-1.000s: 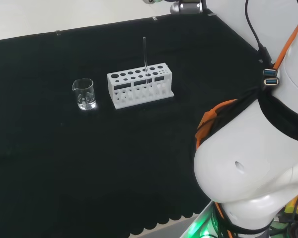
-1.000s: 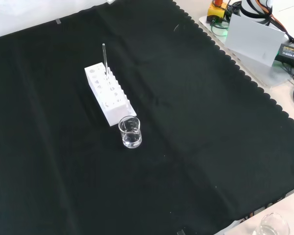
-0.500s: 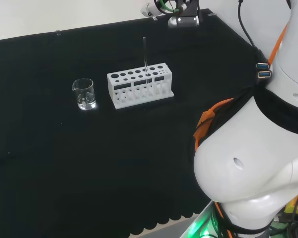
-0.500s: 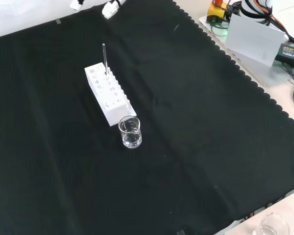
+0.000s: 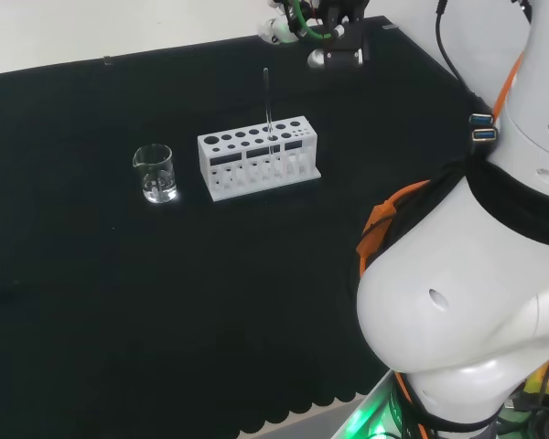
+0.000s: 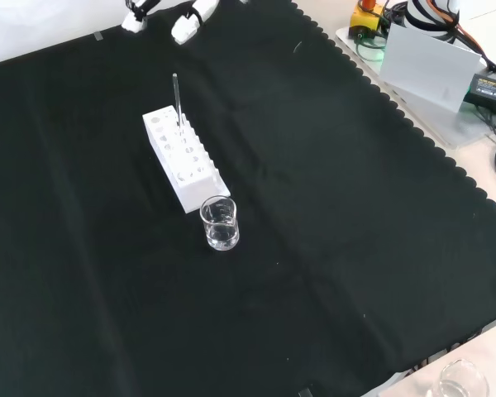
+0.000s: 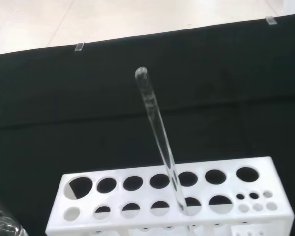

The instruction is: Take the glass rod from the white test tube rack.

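A clear glass rod [image 5: 267, 102] stands nearly upright in a hole of the white test tube rack [image 5: 258, 157] on the black cloth. The front view has the rod [image 6: 177, 101] at the far end of the rack [image 6: 184, 160]. In the wrist view the rod [image 7: 159, 135] leans out of the rack [image 7: 167, 198] close by. My hand [image 5: 317, 27] hangs above and to the right of the rod in the head view, apart from it. White fingertips [image 6: 187, 25] enter the front view's top edge, straight and holding nothing.
A small clear glass beaker [image 5: 155, 173] stands left of the rack in the head view, and in front of it as the beaker [image 6: 219, 222] in the front view. Another glass [image 6: 459, 383] sits off the cloth at the front view's lower right.
My hand has come down into the head view's top and the front view's top edge, closer to the rod. The rod, rack and beaker have not moved.
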Available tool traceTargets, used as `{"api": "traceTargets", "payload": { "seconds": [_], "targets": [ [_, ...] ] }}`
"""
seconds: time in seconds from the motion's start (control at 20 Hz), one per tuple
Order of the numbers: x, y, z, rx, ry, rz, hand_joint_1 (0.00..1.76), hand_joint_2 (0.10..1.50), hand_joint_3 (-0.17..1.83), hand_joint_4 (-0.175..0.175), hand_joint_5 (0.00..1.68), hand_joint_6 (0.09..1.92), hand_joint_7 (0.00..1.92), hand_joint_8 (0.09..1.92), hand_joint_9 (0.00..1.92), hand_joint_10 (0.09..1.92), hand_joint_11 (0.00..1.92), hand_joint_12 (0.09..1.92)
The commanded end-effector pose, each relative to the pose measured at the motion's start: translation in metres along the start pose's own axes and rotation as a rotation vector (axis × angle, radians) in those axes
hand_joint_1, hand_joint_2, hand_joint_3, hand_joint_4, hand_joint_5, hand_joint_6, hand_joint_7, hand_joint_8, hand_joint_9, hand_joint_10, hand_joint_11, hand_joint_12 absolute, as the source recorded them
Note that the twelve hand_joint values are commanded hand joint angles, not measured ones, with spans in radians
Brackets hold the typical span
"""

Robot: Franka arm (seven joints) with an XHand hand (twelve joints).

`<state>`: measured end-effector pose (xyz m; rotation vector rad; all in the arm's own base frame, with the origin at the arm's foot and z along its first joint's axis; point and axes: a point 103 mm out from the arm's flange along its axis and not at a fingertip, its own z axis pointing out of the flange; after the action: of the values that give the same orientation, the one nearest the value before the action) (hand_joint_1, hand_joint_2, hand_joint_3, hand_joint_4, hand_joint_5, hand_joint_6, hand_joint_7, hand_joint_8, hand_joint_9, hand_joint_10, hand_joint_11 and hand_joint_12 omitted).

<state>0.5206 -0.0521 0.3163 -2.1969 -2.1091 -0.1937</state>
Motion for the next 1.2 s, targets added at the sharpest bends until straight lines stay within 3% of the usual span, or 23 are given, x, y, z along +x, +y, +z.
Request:
{"api": "traceTargets", "payload": {
  "seconds": [0.05, 0.45, 0.6, 0.85, 1.2],
  "targets": [
    [-0.001, 0.006, 0.015, 0.009, 0.014, -0.005, 0.72, 1.16, -0.17, -0.117, 0.44, 0.17, 0.54, 0.78, 0.64, 0.69, 0.44, 1.33],
    [0.009, 0.007, 0.030, 0.040, -0.015, -0.031, 0.72, 1.16, -0.17, -0.119, 0.46, 0.20, 0.58, 0.79, 0.68, 0.70, 0.46, 1.33],
    [0.010, 0.008, 0.033, 0.054, -0.035, -0.037, 0.72, 1.16, -0.17, -0.118, 0.46, 0.25, 0.60, 0.78, 0.71, 0.68, 0.48, 1.31],
    [0.010, 0.009, 0.040, 0.074, -0.052, -0.033, 0.72, 1.16, -0.17, -0.118, 0.37, 0.48, 0.61, 0.77, 0.75, 0.65, 0.49, 1.31],
    [0.008, 0.011, 0.046, 0.091, -0.064, -0.033, 0.72, 1.16, -0.17, -0.117, 0.37, 0.53, 0.62, 0.77, 0.75, 0.65, 0.50, 1.31]
  ]
}}
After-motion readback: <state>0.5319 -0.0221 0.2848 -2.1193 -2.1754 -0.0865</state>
